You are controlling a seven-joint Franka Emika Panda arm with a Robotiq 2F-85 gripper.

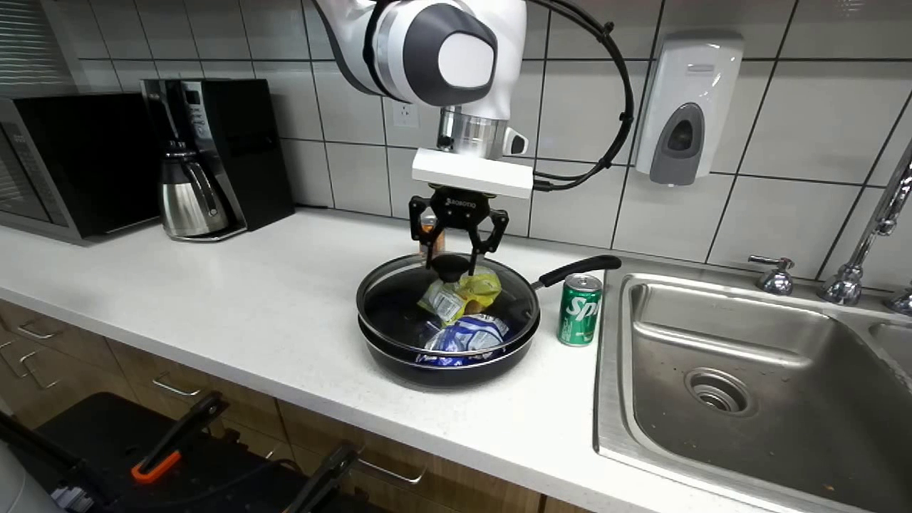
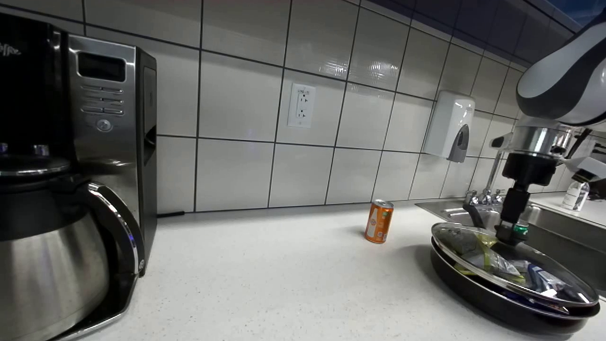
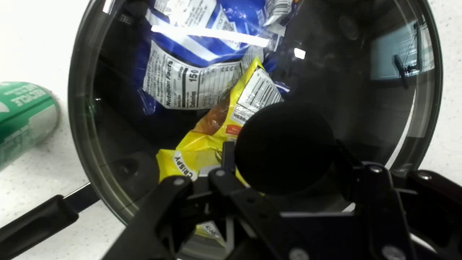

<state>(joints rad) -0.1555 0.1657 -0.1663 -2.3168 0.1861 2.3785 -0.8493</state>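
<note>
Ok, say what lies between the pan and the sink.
In an exterior view, a green can stands there, and the pan handle juts toward the sink.

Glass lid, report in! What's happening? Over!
Jaws closed on knob. Glass lid over pan, gap showing between rims. Snack bags underneath; green can beside pan.

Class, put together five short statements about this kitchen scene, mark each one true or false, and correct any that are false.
1. The gripper has its jaws on both sides of the knob of the lid. True.
2. The lid is solid and hides what lies beneath. False: it is see-through, and a yellow packet shows under it.
3. A green can stands between the pan and the sink. True.
4. The green can is tipped on its side. False: it stands upright.
5. The coffee pot sits in the coffee maker. True.
</note>
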